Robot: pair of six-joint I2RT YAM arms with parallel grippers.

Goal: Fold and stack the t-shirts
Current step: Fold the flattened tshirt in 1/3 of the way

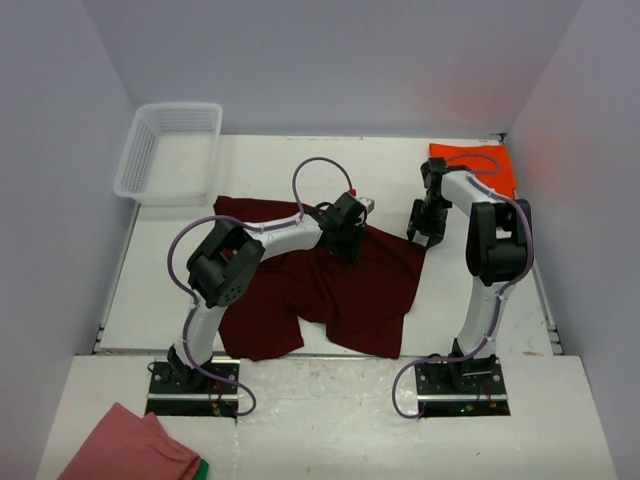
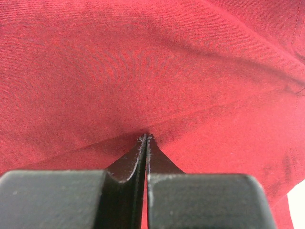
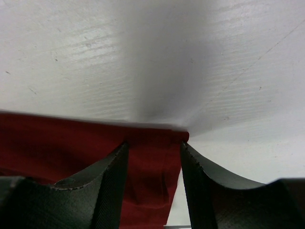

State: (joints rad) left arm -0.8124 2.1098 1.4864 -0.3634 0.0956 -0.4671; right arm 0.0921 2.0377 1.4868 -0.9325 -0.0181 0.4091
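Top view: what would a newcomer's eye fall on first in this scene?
The dark red shirt, spread over the middle of the table, catches the eye first. The left gripper is shut on the cloth, in from its far edge, and the right gripper stands open over its right corner. Next come the orange shirt in the far right corner and the white basket at the far left.

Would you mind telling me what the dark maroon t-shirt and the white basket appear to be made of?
The maroon t-shirt: soft knit fabric, likely cotton jersey, matte; fine weave and soft creases show close up. The basket: probably moulded plastic, white; its walls are an open lattice.
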